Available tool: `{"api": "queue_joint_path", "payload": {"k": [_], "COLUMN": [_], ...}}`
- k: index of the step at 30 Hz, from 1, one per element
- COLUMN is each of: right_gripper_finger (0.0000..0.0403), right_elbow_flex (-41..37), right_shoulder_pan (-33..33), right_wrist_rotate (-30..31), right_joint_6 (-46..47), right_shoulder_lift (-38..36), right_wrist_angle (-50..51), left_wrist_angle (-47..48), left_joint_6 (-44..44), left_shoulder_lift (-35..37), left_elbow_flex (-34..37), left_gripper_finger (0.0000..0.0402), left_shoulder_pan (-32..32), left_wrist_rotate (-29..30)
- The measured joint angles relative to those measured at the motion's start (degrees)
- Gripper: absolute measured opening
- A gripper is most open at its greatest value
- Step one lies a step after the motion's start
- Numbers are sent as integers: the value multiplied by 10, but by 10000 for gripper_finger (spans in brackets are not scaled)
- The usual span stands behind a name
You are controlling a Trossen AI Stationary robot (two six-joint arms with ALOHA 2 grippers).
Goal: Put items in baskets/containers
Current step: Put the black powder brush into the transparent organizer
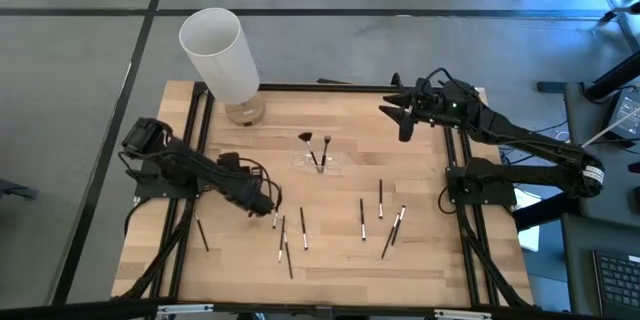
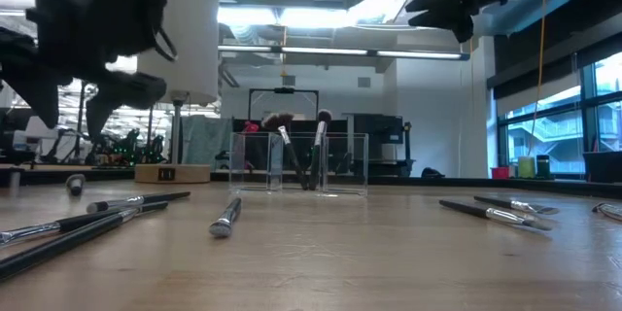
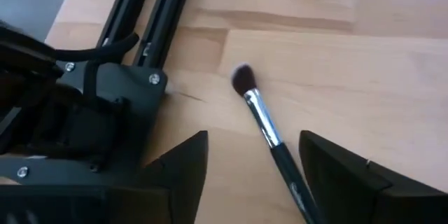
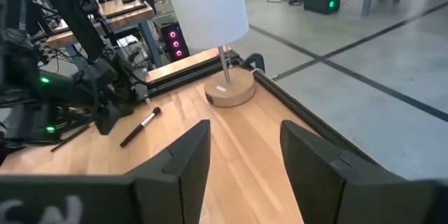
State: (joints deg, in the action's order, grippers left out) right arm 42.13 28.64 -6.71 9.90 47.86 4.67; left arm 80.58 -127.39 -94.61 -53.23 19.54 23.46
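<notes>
A dark makeup brush (image 3: 264, 124) with a fluffy tip and silver ferrule lies flat on the wooden table. My left gripper (image 3: 253, 136) is open just above it, one finger on either side, near the middle of the table's left half (image 1: 268, 207). More brushes and sticks (image 1: 302, 230) lie scattered across the near half of the table. The clear organizer (image 1: 322, 163) stands mid-table with two brushes (image 2: 292, 155) upright in it. My right gripper (image 1: 400, 120) hangs open, high over the far right corner.
A tall white cylinder (image 1: 218, 55) on a round wooden base (image 1: 243, 112) stands at the far left corner. Black frame rails (image 1: 195, 140) run along the table's left and right sides. Another group of brushes (image 1: 385, 222) lies right of centre.
</notes>
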Motion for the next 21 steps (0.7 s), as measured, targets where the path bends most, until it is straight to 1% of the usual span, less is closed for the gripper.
{"api": "queue_joint_path", "payload": {"k": [3, 6, 12, 15, 21], "right_gripper_finger": [171, 171, 171, 171, 171], "right_elbow_flex": [0, 0, 0, 0, 0], "right_shoulder_pan": [0, 0, 0, 0, 0], "right_wrist_rotate": [0, 0, 0, 0, 0], "right_joint_6": [2, 2, 2, -2, -4], "right_shoulder_lift": [0, 0, 0, 0, 0], "right_wrist_angle": [0, 3, 4, 3, 4], "left_wrist_angle": [-25, -79, -158, -161, -164], "left_joint_6": [2, 32, 89, 110, 122], "left_shoulder_lift": [0, 2, 11, 14, 14], "left_elbow_flex": [31, 68, 108, 109, 110], "left_gripper_finger": [226, 219, 214, 214, 212], "left_shoulder_pan": [-27, -56, -105, -119, -130], "left_wrist_rotate": [-17, -27, -24, -22, -21]}}
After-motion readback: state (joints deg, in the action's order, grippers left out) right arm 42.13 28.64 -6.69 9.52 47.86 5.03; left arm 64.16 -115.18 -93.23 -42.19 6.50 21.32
